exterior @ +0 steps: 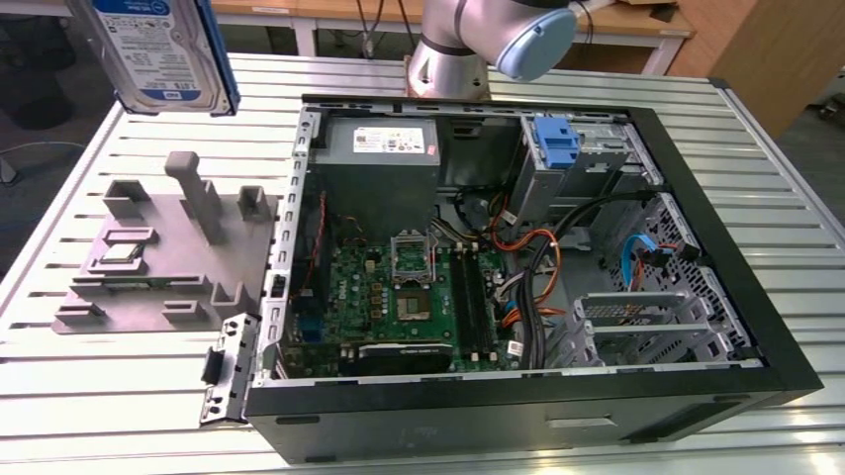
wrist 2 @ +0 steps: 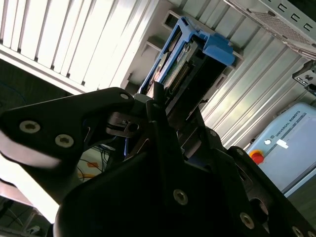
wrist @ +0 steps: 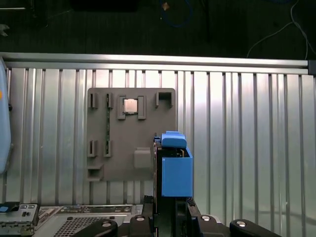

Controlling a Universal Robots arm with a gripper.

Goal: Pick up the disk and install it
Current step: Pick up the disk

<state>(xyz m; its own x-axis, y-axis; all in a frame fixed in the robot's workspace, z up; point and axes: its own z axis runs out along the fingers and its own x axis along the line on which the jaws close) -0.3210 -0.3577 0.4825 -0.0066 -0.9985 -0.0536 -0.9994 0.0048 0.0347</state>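
Closest to the lens is the disk (exterior: 158, 49), at the exterior view's upper left: label toward us, blue rail down one edge, hanging high over the slatted table (exterior: 133, 396) and touching nothing below. Below it in the frame a grey fixture plate (exterior: 158, 262) lies on the table, carrying one small chip (exterior: 122, 250).

Across the exterior view's centre and right we note the open computer case (exterior: 739, 297). It holds a motherboard (exterior: 396, 297) on its floor, a grey power supply (exterior: 383, 148) at the back, a bare blue bracket (exterior: 561, 143) in the upper bay and a metal drive cage (exterior: 647, 322) at lower right. Loose cables (exterior: 541, 277) (orange and black) trail between board and cage.

In both wrist views the gripper (wrist 2: 165, 111) has its black fingers (wrist 2: 160, 128) closed against the disk's two sides, with the blue rail end sticking out past them.

The arm (exterior: 476, 40) rises behind the case at top centre, with a blue-capped joint beside it.
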